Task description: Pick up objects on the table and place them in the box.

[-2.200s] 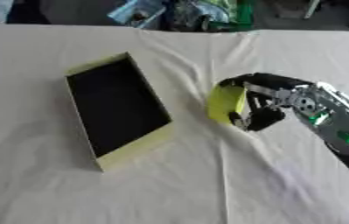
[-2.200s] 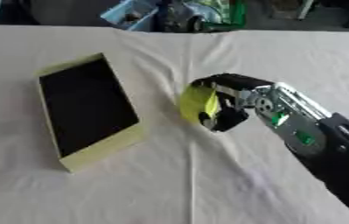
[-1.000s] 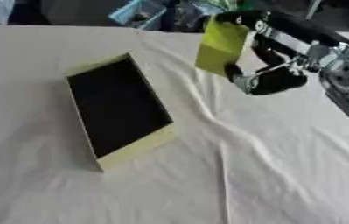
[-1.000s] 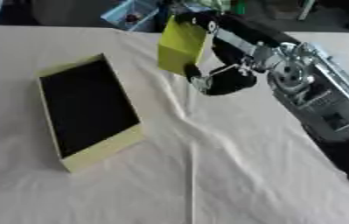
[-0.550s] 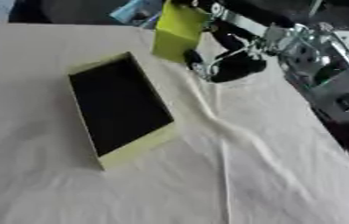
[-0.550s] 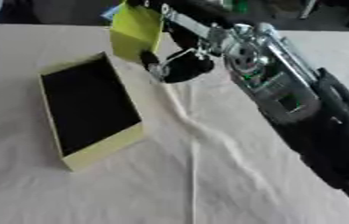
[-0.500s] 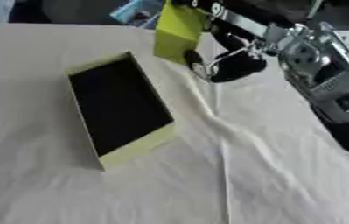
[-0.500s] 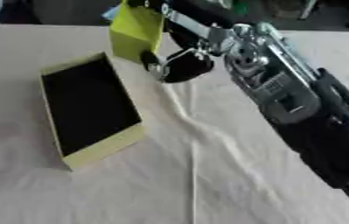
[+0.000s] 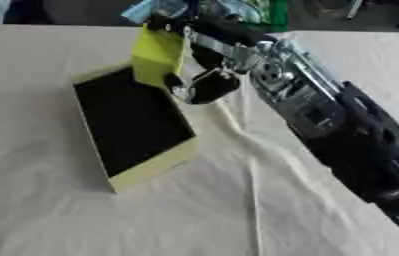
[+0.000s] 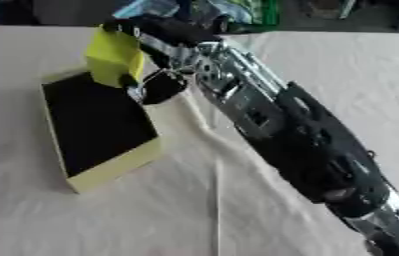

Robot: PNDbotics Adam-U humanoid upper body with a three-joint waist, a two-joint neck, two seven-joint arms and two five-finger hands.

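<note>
Over the far end of the box [image 9: 128, 125]: the right hand [image 9: 204, 80] is holding a chunky yellow-green object [image 9: 157, 56], upright, its lower edge hanging just above the dark interior.

Item, right hand: fingers [image 9: 188, 92] are curling round the object from its right side, with the upper part of the hand lying along its top edge; the hold is closed on the object. The arm is reaching in from the lower right corner across the pale cloth [image 9: 237, 200] that covers the desk.

Item, object: two seconds ago it was lying low on the cloth to the right of the box, already in the hand. A second ago it was being lifted clear, well right of the box. Half a second ago it was nearing the box's far right corner. Now it is crossing the right wall and overlapping the opening.

Item, box: yellow-green walls, black inside, lying askew on the cloth; nothing can be made out inside it.

Item, left hand: showing in neither view.

Standing of the task, as a judgement: the carry is nearly finished; the object is arriving over the opening and is likely ready to be lowered and let go. The upright object could catch the right wall if released too near that edge.
</note>
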